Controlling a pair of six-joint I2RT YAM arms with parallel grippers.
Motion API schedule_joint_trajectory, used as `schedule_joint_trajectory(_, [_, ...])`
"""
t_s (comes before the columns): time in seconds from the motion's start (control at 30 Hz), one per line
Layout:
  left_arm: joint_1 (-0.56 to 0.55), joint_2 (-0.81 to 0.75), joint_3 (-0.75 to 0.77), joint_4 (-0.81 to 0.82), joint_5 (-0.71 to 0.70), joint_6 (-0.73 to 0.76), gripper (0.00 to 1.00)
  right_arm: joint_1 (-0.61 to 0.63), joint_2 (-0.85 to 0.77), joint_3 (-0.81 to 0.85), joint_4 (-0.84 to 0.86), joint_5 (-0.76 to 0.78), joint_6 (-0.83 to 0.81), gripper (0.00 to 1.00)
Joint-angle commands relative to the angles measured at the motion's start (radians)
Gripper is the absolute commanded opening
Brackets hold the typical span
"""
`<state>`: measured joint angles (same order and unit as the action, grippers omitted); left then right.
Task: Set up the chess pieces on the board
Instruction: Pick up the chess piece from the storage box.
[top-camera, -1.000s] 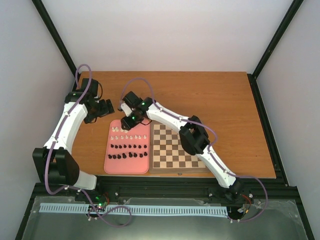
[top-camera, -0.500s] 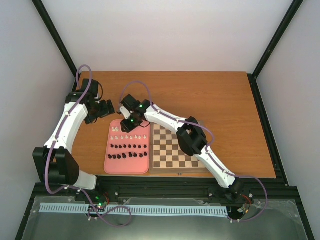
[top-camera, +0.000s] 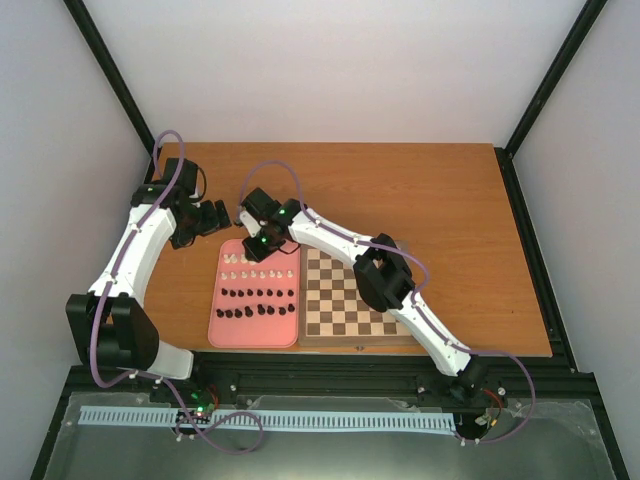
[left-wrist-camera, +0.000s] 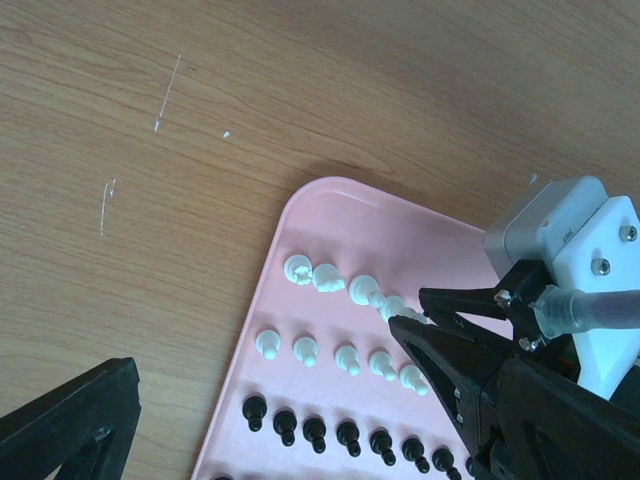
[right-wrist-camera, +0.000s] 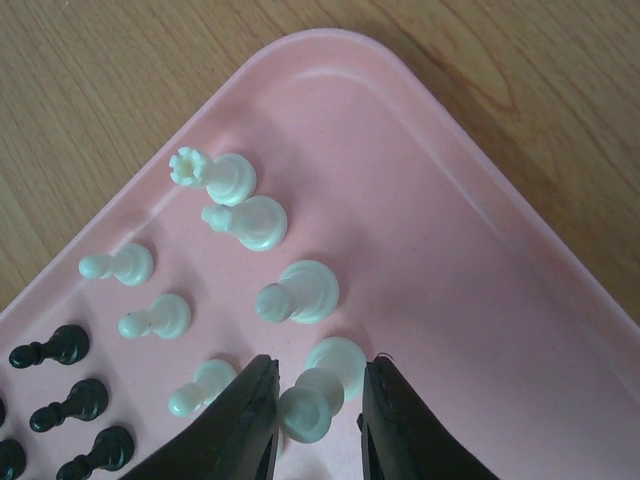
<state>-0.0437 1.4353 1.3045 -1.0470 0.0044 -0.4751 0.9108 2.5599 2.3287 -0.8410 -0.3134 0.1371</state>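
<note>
The chess pieces stand in rows on a pink tray (top-camera: 255, 336) left of the board (top-camera: 330, 312): white ones (top-camera: 255, 266) at the back, black ones (top-camera: 255, 303) in front. My right gripper (right-wrist-camera: 320, 370) is low over the tray's far white row. Its fingers straddle one white piece (right-wrist-camera: 318, 395): the left finger is against the piece's head and a narrow gap shows at the right finger. The left wrist view shows the same gripper (left-wrist-camera: 412, 308) at that row. My left gripper (top-camera: 205, 218) hovers wide open over bare table beyond the tray's far left corner, holding nothing.
Other white pieces (right-wrist-camera: 297, 291) stand close beside the straddled one. The tray's raised rim (right-wrist-camera: 470, 170) curves just behind that row. My right arm (top-camera: 385, 275) crosses over the board's far half. Both left fingers show in the left wrist view.
My right gripper has come down a little toward the tray's far white row and its jaws have narrowed round a white piece. The left arm has stayed still.
</note>
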Motion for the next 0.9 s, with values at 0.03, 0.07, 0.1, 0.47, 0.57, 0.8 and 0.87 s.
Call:
schedule_joint_trajectory(0.03, [0.005, 0.008, 0.005, 0.011, 0.014, -0.005, 1.00, 0.008, 0.023, 0.033, -0.007, 0.008, -0.006, 0.24])
schedule_joint_trajectory(0.07, [0.005, 0.008, 0.005, 0.012, 0.013, -0.005, 1.00, 0.008, 0.022, 0.032, -0.009, 0.007, -0.008, 0.23])
schedule_joint_trajectory(0.1, [0.005, 0.008, 0.004, 0.011, 0.013, -0.004, 1.00, 0.008, 0.021, 0.031, -0.011, 0.005, -0.010, 0.21])
schedule_joint_trajectory(0.47, [0.005, 0.004, 0.003, 0.013, 0.019, -0.005, 1.00, 0.007, -0.053, 0.001, -0.026, 0.071, -0.048, 0.04])
schedule_joint_trajectory(0.57, [0.004, 0.001, 0.005, 0.013, 0.019, -0.005, 1.00, 0.003, -0.092, 0.001, -0.035, 0.131, -0.053, 0.03])
schedule_joint_trajectory(0.8, [0.004, -0.006, -0.003, 0.011, 0.019, -0.006, 1.00, -0.025, -0.229, -0.026, -0.069, 0.280, -0.031, 0.03])
schedule_joint_trajectory(0.87, [0.004, -0.009, -0.005, 0.014, 0.021, -0.005, 1.00, -0.039, -0.294, -0.099, -0.071, 0.310, -0.015, 0.03])
